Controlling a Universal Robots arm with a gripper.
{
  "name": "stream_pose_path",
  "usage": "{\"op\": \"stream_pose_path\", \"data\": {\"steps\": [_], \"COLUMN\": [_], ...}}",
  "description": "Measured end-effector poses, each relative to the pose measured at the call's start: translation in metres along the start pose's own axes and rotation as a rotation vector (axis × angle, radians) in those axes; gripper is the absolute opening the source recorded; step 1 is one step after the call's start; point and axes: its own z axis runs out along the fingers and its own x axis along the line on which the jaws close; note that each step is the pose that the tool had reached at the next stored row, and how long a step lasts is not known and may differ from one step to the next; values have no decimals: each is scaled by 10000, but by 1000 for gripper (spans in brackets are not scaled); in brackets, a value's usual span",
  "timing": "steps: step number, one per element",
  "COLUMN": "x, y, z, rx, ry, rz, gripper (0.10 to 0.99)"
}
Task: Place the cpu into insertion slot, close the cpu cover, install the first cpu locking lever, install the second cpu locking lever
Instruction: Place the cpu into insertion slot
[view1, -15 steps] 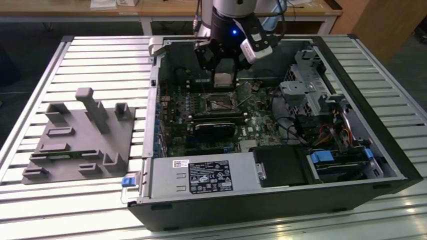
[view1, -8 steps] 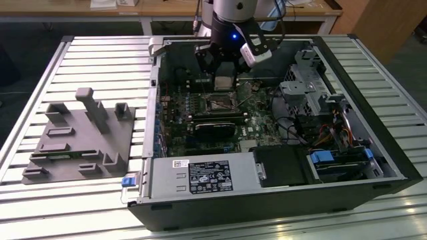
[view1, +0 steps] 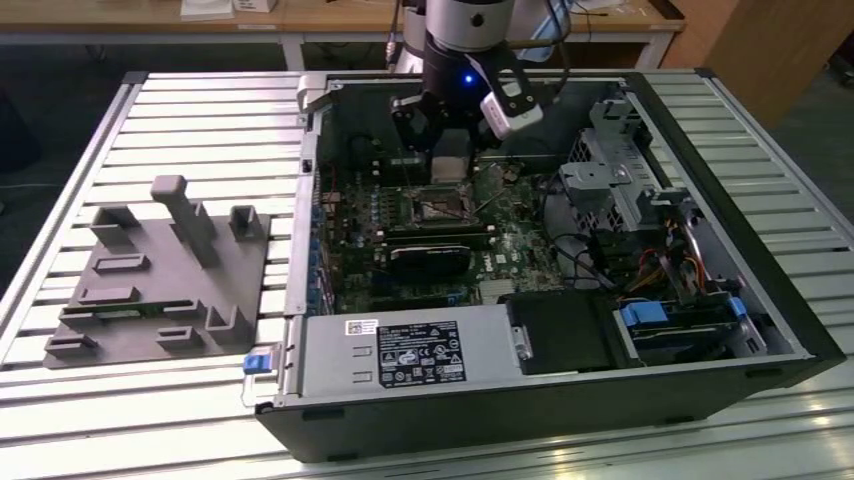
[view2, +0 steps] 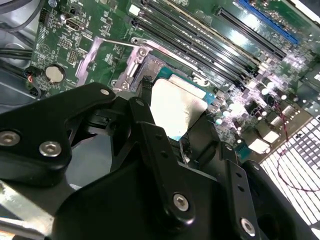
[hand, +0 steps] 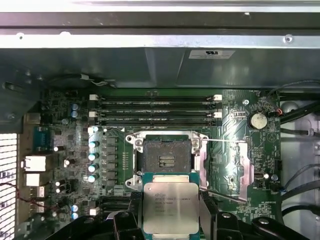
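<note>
Cpu (hand: 171, 207): pinched at two opposite edges between the black fingers (hand: 207, 212) of the claw (hand: 171, 216), silvery top facing the first wrist camera. Held level above the green board (hand: 60, 125), clear of it, just beside the slot (hand: 167, 159) and not yet over it. Slot bare, dark recessed centre exposed. Cover (hand: 243, 162) swung open, lying flat on the board on the slot's far side from the white-tipped capacitors. In the exterior view the claw (view1: 451, 160) hangs inside the open case (view1: 534, 420), at 12 o'clock of the slot. Case lies on a slatted worktop (view1: 200, 130); grey fixture (view1: 160, 270) at 9 o'clock of the case.
</note>
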Motion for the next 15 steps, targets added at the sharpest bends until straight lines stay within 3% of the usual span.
{"op": "stream_pose_path", "data": {"steps": [3, 8, 15], "x": [-1, 0, 0], "y": [-2, -5, -6], "z": [45, 115, 116], "rx": [0, -2, 0], "ry": [-49, -53, -58], "rz": [-10, -13, 98], "gripper": [537, 537, 537]}}
